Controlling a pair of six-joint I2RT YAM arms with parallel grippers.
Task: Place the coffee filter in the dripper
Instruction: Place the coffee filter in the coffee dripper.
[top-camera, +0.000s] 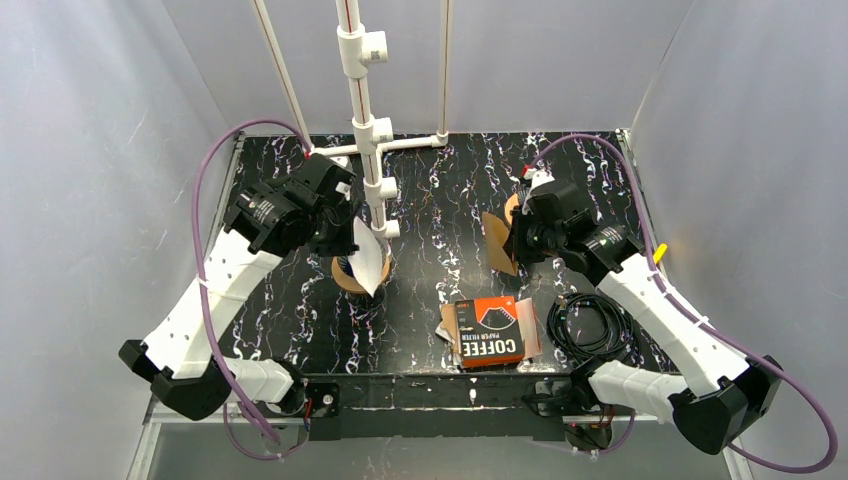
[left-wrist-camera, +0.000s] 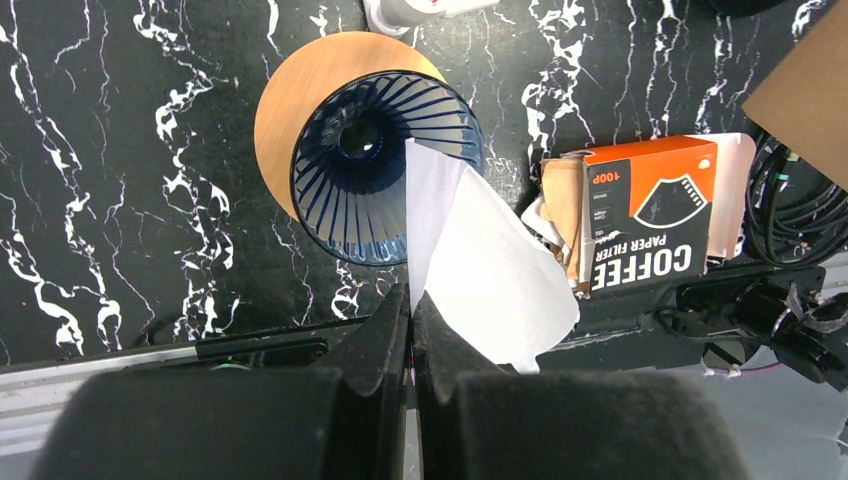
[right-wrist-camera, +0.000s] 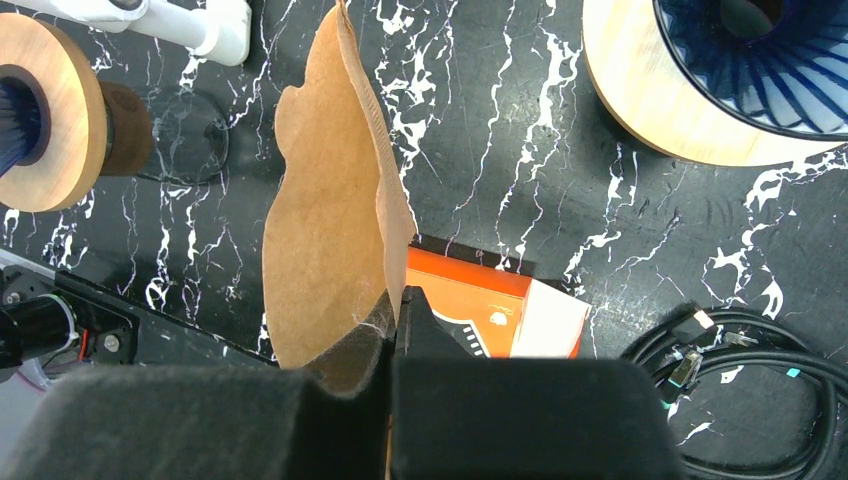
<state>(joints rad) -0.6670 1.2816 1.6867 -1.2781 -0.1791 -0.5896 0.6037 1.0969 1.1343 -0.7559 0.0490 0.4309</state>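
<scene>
Holding: L hand (left-wrist-camera: 410, 300) clamped on white paper cone filter (left-wrist-camera: 480, 270), lower end over rim of dark-blue ribbed cone dripper (left-wrist-camera: 360, 190). R hand (right-wrist-camera: 395, 300) clamped on brown paper filter (right-wrist-camera: 325, 230). Rec: centre tip over bore, lower straight, then release.

Two drippers (right-wrist-camera: 60, 110) (right-wrist-camera: 740, 60), one white filter (left-wrist-camera: 480, 260), one brown filter (right-wrist-camera: 320, 230), one box (top-camera: 490, 332), one cable coil (top-camera: 590, 325)

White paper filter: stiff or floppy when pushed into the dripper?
Probably light and fairly self-supporting: the white paper filter stands out unsupported from the left gripper, pinched at its edge. Being thin, it would likely buckle against the blue ribbed dripper.
</scene>
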